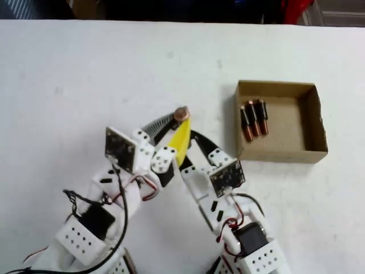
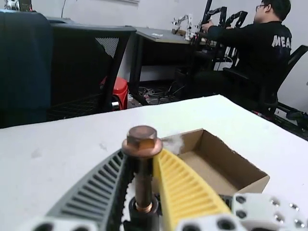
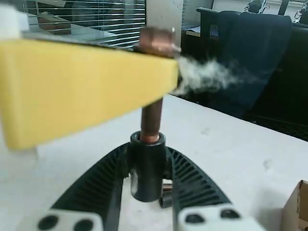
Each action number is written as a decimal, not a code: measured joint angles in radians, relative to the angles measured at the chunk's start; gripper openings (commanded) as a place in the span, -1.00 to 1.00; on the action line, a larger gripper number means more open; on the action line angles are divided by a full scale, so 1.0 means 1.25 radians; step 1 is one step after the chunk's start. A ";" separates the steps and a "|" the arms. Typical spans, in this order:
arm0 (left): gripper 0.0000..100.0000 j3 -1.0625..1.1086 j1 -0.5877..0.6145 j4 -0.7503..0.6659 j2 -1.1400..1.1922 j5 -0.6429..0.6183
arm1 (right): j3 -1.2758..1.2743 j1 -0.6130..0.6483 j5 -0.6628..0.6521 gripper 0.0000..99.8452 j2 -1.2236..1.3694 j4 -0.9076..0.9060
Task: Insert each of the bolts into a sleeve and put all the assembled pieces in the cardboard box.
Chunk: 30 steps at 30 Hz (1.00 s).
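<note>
The left hand [image 1: 175, 123] clenches the bolt [image 2: 141, 140] upright, left of the cardboard box [image 1: 312, 123]. This lets its shaft enter the sleeve [image 3: 146, 183], which the right hand [image 3: 147, 159] grips beneath it.

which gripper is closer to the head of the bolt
Left. The left gripper clamps the bolt just under its head; the right gripper holds the sleeve at the bolt's lower end.
</note>
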<state>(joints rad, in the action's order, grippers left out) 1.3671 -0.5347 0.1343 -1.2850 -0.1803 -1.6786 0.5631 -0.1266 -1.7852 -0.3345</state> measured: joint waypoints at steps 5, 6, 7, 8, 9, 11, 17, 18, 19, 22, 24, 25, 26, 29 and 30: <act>-0.95 0.022 -0.005 0.000 -0.001 0.000 | 0.000 0.000 0.000 -0.97 0.000 0.000; -0.95 0.022 -0.005 0.000 -0.001 0.000 | 0.000 0.000 0.000 -0.97 0.000 0.000; -0.95 0.022 -0.005 0.000 -0.001 0.000 | 0.000 0.000 0.000 -0.97 0.000 0.000; -0.93 0.022 -0.005 0.000 -0.001 0.000 | 0.000 0.000 0.000 -0.97 0.000 0.000; -0.90 0.022 -0.005 0.000 -0.001 0.000 | 0.000 0.000 0.000 -0.97 0.000 0.000; -0.76 0.022 -0.005 0.000 -0.001 0.000 | 0.000 0.000 0.000 -0.97 0.000 0.000; -0.57 0.023 0.012 0.000 -0.001 0.000 | 0.000 -0.001 0.000 -0.97 0.000 0.000; -0.57 0.023 0.018 0.000 -0.001 0.000 | 0.000 -0.001 0.000 -0.97 0.000 0.000; -0.57 0.023 0.023 0.000 -0.001 0.000 | 0.000 0.000 0.000 -0.97 0.000 0.000; -0.56 0.023 0.028 0.000 -0.001 0.000 | 0.000 0.000 0.000 -0.97 0.000 0.000; -0.56 0.023 0.029 0.000 -0.001 0.000 | 0.000 0.000 0.000 -0.97 0.000 0.000; -0.56 0.023 0.029 0.000 -0.001 0.000 | 0.000 0.000 0.000 -0.97 0.000 0.000; -0.56 0.023 0.029 0.000 -0.001 0.000 | 0.000 0.000 0.000 -0.97 0.000 0.000; -0.56 0.023 0.029 0.000 -0.001 0.000 | 0.000 0.000 0.000 -0.97 0.000 0.000; -0.56 0.023 0.029 0.000 -0.001 0.000 | 0.000 0.000 0.000 -0.97 0.000 0.000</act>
<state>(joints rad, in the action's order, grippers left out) 1.3963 -0.4979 0.1343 -1.2866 -0.1803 -1.6786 0.5631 -0.1266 -1.7852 -0.3345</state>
